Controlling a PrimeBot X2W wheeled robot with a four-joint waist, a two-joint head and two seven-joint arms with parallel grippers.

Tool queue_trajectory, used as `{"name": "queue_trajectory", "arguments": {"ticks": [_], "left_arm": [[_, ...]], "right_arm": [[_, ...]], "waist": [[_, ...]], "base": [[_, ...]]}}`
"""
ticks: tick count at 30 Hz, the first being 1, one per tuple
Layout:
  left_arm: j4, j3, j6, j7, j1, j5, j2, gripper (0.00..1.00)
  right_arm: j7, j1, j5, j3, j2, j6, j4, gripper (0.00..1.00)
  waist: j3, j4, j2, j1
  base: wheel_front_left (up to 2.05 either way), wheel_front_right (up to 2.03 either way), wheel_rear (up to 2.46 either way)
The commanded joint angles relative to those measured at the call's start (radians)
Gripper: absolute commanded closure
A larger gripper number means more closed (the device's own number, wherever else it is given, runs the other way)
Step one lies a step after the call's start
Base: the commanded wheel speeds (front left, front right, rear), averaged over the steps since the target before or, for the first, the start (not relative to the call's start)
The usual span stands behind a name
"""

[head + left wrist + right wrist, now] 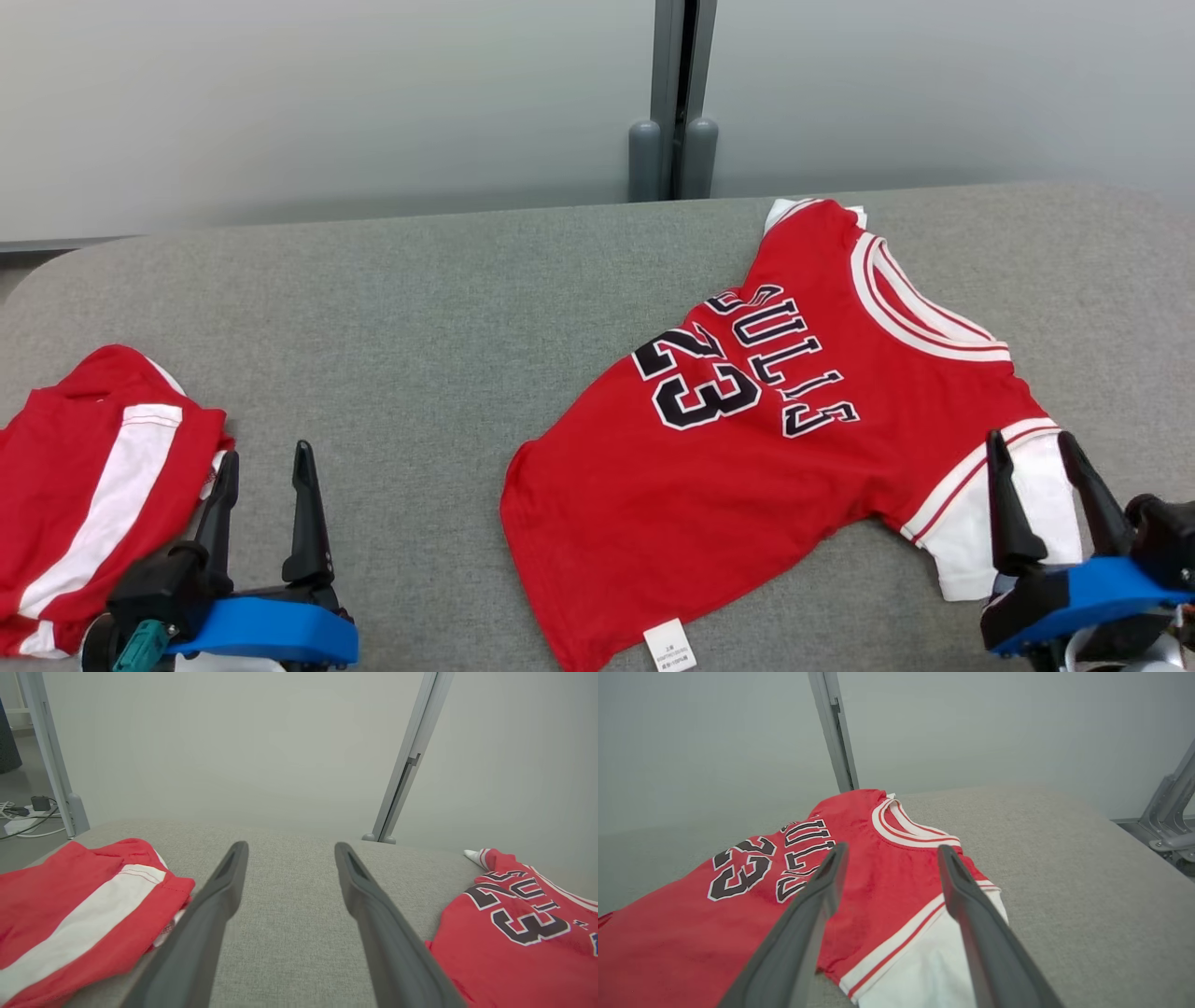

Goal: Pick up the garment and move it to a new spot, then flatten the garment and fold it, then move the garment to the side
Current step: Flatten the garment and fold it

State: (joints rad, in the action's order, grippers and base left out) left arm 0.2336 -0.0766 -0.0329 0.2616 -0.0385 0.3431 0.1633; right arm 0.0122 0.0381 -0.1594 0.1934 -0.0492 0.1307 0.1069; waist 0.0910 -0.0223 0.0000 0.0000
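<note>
The garment (747,439) is a red jersey with black and white "BULLS 23" lettering, a white-trimmed collar and white sleeves, spread out at a slant on the right half of the grey surface (420,327). It also appears in the left wrist view (523,938) and the right wrist view (859,882). My right gripper (1032,443) stands open above the jersey's near white sleeve (924,966), with nothing between its fingers. At the lower left, my left gripper (266,457) is open over bare grey fabric, its fingers (224,882) apart from any cloth.
A second red garment with a white stripe (84,485) lies bunched at the near left, right beside my left gripper. A pale wall with a grey vertical post (674,103) runs behind the surface. Cables lie on the floor (23,816) off the far left edge.
</note>
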Motion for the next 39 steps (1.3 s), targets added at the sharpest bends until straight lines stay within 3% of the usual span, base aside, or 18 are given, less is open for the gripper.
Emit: {"name": "queue_trajectory", "arguments": {"ticks": [1,5,10,20,29,30,31,35,39], "left_arm": [[0.001,0.000,0.004,0.005,0.009,-0.002,0.000,0.00],[-0.001,-0.004,0.007,0.005,0.031,-0.005,-0.012,0.00],[0.006,-0.040,-0.014,-0.005,0.040,-0.012,-0.024,0.00],[0.127,-0.223,-0.079,-0.217,-0.050,0.009,-0.060,0.00],[0.279,-0.251,-0.057,-0.341,-0.135,0.050,-0.087,0.00],[0.292,-0.256,-0.059,-0.347,-0.144,0.053,-0.088,0.20],[0.308,-0.260,-0.061,-0.361,-0.151,0.059,-0.090,1.00],[0.315,-0.245,-0.045,-0.329,-0.206,0.053,-0.081,1.00],[0.307,-0.204,-0.004,-0.263,-0.269,0.031,-0.036,1.00]], "right_arm": [[0.037,-0.025,0.013,-0.016,-0.003,0.000,-0.009,0.00],[0.120,-0.052,0.008,-0.069,-0.003,0.000,-0.008,0.00],[0.133,-0.057,-0.009,-0.101,-0.003,0.000,0.009,0.00],[0.147,-0.007,-0.001,-0.135,-0.003,0.000,0.004,0.00],[0.171,0.027,0.003,-0.236,-0.003,0.000,0.025,0.00],[0.172,0.030,0.000,-0.245,-0.003,0.000,0.027,0.00],[0.174,0.032,-0.001,-0.252,-0.003,0.000,0.029,0.00],[0.184,0.045,-0.012,-0.274,-0.003,0.000,0.030,0.00],[0.191,0.057,-0.020,-0.290,-0.003,0.000,0.027,0.00]], "waist": [[-0.010,-0.003,0.0000,0.0000],[-0.030,-0.004,0.0000,0.0000],[-0.031,-0.011,0.0000,0.0000],[0.020,-0.036,0.0000,0.0000],[0.058,-0.080,0.0000,0.0000],[0.063,-0.084,0.0000,0.0000],[0.068,-0.087,0.0000,0.0000],[0.089,-0.097,0.0000,0.0000],[0.107,-0.108,0.0000,0.0000]], "base": [[0.00,0.00,0.00],[0.00,0.00,0.00],[0.00,0.00,0.00],[0.00,0.00,0.00],[0.00,0.00,0.00],[0.00,0.00,0.00],[0.00,0.00,0.00],[0.00,0.00,0.00],[0.00,0.00,0.00]]}}
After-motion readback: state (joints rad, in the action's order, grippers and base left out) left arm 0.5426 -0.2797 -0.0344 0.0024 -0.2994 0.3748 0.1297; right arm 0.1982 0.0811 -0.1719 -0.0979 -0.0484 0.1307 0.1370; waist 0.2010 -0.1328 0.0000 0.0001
